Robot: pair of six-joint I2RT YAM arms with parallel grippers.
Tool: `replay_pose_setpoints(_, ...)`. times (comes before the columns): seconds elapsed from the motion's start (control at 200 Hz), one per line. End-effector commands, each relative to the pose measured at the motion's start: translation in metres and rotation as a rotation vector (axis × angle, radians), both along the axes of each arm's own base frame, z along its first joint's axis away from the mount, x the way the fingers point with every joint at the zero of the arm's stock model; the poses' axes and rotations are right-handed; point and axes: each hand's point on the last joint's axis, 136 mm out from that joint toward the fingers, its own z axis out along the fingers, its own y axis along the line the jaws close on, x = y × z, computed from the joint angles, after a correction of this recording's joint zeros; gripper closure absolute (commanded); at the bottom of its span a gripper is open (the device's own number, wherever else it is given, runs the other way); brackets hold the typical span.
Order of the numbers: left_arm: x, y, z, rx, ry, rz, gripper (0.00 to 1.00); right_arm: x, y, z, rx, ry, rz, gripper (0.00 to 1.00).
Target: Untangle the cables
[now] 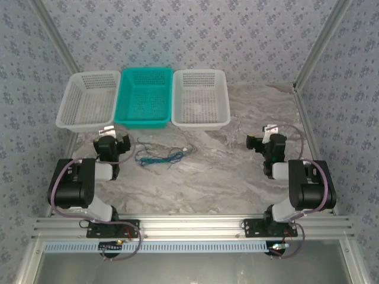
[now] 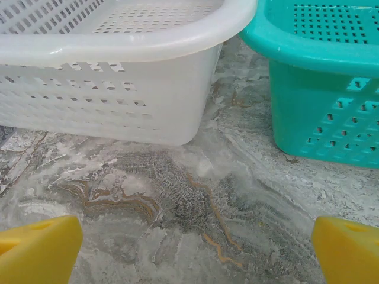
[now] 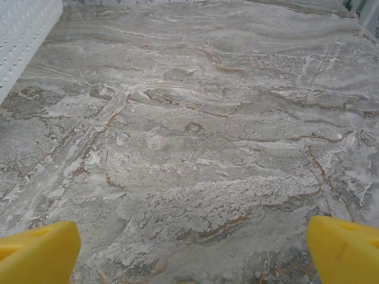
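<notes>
A loose tangle of thin blue, green and dark cables (image 1: 159, 155) lies on the marble table in the top view, with a tiny white connector (image 1: 188, 148) at its right end. My left gripper (image 1: 112, 144) sits just left of the tangle, apart from it. In the left wrist view its yellow fingertips (image 2: 37, 251) stand wide apart over bare marble, open and empty. My right gripper (image 1: 265, 142) is far to the right of the cables. Its yellow fingertips (image 3: 343, 248) are also spread wide over bare table with nothing between them.
Three baskets stand in a row at the back: a white basket (image 1: 87, 100) on the left, a teal basket (image 1: 145, 97) in the middle, another white basket (image 1: 200, 99) on the right. The left wrist view faces the white basket (image 2: 106, 71) and the teal basket (image 2: 320, 77) close up.
</notes>
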Motion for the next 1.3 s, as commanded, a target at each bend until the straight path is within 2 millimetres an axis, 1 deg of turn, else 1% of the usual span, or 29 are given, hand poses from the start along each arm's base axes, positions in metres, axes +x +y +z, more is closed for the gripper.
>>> replay_pose_setpoints(0.0, 0.008, -0.003, 0.017, -0.004, -0.058, -0.014, 0.00, 0.005, -0.001, 0.005, -0.015, -0.016, -0.002, 0.00)
replay_pose_setpoints(0.595, 0.008, -0.003, 0.017, -0.004, -0.057, -0.013, 0.01, 0.005, -0.002, 0.006, -0.011, -0.020, -0.002, 0.00)
replay_pose_setpoints(0.64, 0.008, -0.003, 0.017, -0.004, -0.058, -0.014, 0.01, 0.005, -0.004, 0.014, -0.036, -0.026, -0.033, 0.00)
replay_pose_setpoints(0.685, 0.008, -0.003, 0.017, -0.004, -0.059, -0.014, 0.01, 0.004, -0.005, 0.027, -0.064, -0.010, -0.062, 0.00)
replay_pose_setpoints(0.75, 0.008, -0.003, 0.017, -0.005, -0.058, -0.014, 0.01, -0.002, -0.012, 0.052, -0.047, 0.033, -0.149, 0.00)
replay_pose_setpoints(0.775, 0.008, -0.003, 0.017, -0.004, -0.058, -0.014, 0.00, -0.006, -0.018, 0.064, -0.013, 0.033, -0.204, 0.00)
replay_pose_setpoints(0.78, 0.008, -0.003, 0.017, -0.004, -0.058, -0.013, 0.00, -0.008, -0.018, 0.063, -0.008, 0.046, -0.213, 0.00)
replay_pose_setpoints(0.829, 0.009, -0.004, 0.017, -0.006, -0.057, -0.024, 0.01, -0.021, -0.024, 0.081, 0.080, 0.058, -0.297, 0.00)
replay_pose_setpoints(0.894, 0.009, -0.010, 0.020, -0.005, -0.049, -0.056, 0.00, -0.036, -0.021, 0.106, 0.184, 0.030, -0.327, 0.00)
replay_pose_setpoints(0.929, 0.008, -0.011, 0.025, -0.002, -0.060, -0.063, 0.01, -0.044, -0.017, 0.117, 0.239, 0.020, -0.329, 0.00)
replay_pose_setpoints(0.984, -0.001, -0.008, 0.032, 0.015, -0.082, -0.035, 0.00, -0.053, -0.007, 0.133, 0.311, 0.010, -0.299, 0.00)
replay_pose_setpoints(1.009, -0.004, -0.007, 0.038, 0.018, -0.095, -0.019, 0.01, -0.057, -0.002, 0.140, 0.342, 0.010, -0.286, 0.00)
replay_pose_setpoints(1.069, -0.015, -0.005, 0.051, 0.002, -0.081, 0.012, 0.01, -0.065, 0.018, 0.155, 0.406, 0.016, -0.215, 0.00)
replay_pose_setpoints(1.079, -0.018, -0.006, 0.058, -0.007, -0.094, 0.014, 0.01, -0.066, 0.022, 0.158, 0.412, 0.019, -0.197, 0.00)
replay_pose_setpoints(1.084, -0.018, -0.006, 0.056, -0.010, -0.081, 0.016, 0.01, -0.066, 0.024, 0.159, 0.414, 0.021, -0.187, 0.00)
replay_pose_setpoints(1.094, -0.019, -0.007, 0.060, -0.022, -0.085, 0.019, 0.00, -0.068, 0.029, 0.161, 0.418, 0.024, -0.166, 0.00)
replay_pose_setpoints(1.099, -0.021, -0.006, 0.067, -0.028, -0.100, 0.020, 0.00, -0.068, 0.031, 0.161, 0.416, 0.030, -0.161, 0.01)
replay_pose_setpoints(1.109, -0.022, -0.008, 0.066, -0.037, -0.084, 0.020, 0.01, -0.069, 0.037, 0.164, 0.420, 0.033, -0.138, 0.01)
replay_pose_setpoints(1.119, -0.025, -0.008, 0.072, -0.047, -0.093, 0.019, 0.01, -0.070, 0.042, 0.166, 0.422, 0.038, -0.117, 0.01)
replay_pose_setpoints(1.129, -0.027, -0.010, 0.071, -0.059, -0.077, 0.018, 0.01, -0.071, 0.047, 0.167, 0.425, 0.043, -0.099, 0.02)
replay_pose_setpoints(1.134, -0.029, -0.010, 0.077, -0.065, -0.091, 0.016, 0.01, -0.072, 0.050, 0.168, 0.428, 0.046, -0.090, 0.02)
replay_pose_setpoints(1.139, -0.029, -0.012, 0.075, -0.070, -0.082, 0.014, 0.01, -0.072, 0.052, 0.170, 0.431, 0.046, -0.079, 0.02)
replay_pose_setpoints(1.154, -0.033, -0.014, 0.084, -0.091, -0.094, 0.006, 0.01, -0.073, 0.061, 0.171, 0.436, 0.055, -0.051, 0.03)
replay_pose_setpoints(1.214, -0.046, -0.023, 0.106, -0.200, -0.102, 0.004, 0.01, -0.078, 0.099, 0.176, 0.472, 0.097, 0.071, 0.06)
replay_pose_setpoints(1.244, -0.052, -0.030, 0.119, -0.270, -0.121, -0.010, 0.01, -0.081, 0.122, 0.177, 0.489, 0.124, 0.142, 0.07)
replay_pose_setpoints(1.294, -0.060, -0.049, 0.139, -0.385, -0.147, -0.077, 0.01, -0.087, 0.158, 0.174, 0.492, 0.179, 0.240, 0.08)
